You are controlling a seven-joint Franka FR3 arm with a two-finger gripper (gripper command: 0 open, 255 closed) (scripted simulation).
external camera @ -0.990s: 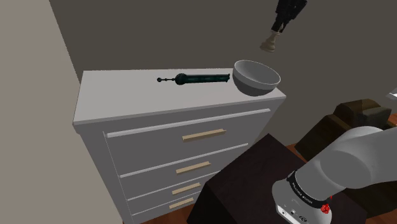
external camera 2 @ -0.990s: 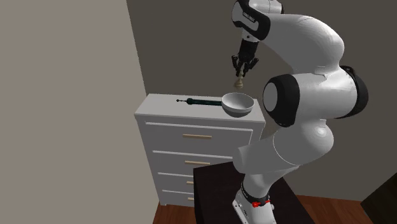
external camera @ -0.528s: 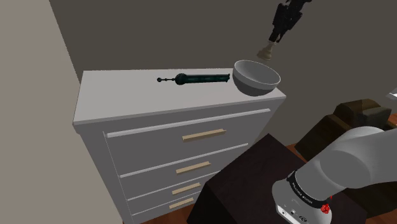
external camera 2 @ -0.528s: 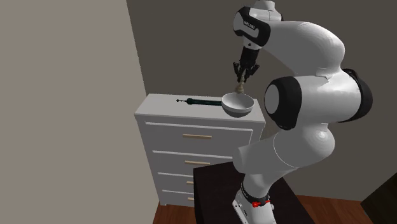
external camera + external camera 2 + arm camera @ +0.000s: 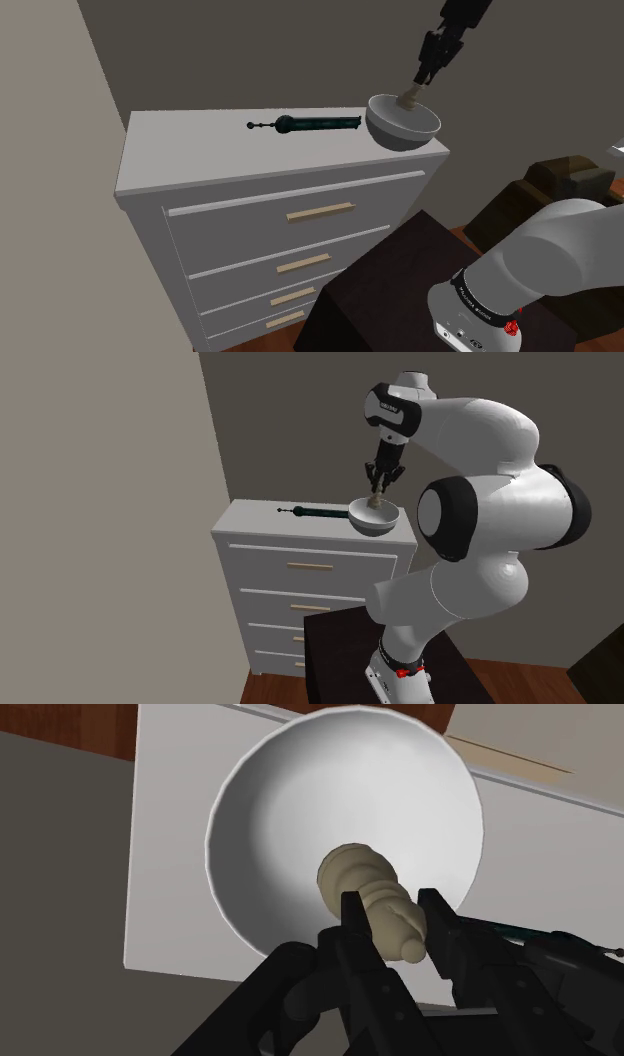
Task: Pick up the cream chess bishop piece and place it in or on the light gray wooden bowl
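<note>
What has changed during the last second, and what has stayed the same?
The black gripper came down, still clasping the cream chess bishop, whose base is now inside the pale grey bowl. Nothing was released. The bowl, dark green rod-shaped tool and white dresser stayed put.

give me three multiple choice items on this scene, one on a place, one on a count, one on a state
1. Where is the bishop? A over the bowl B on the floor C in a drawer
2. How many handles show on the dresser? A two B six C four
3. The gripper is: A open B shut on the bishop C shut on nothing

Answers: 1 A, the wrist view shows it against the bowl's inside; 2 C, one on each of four drawer fronts; 3 B, both fingers clasp it.
</note>
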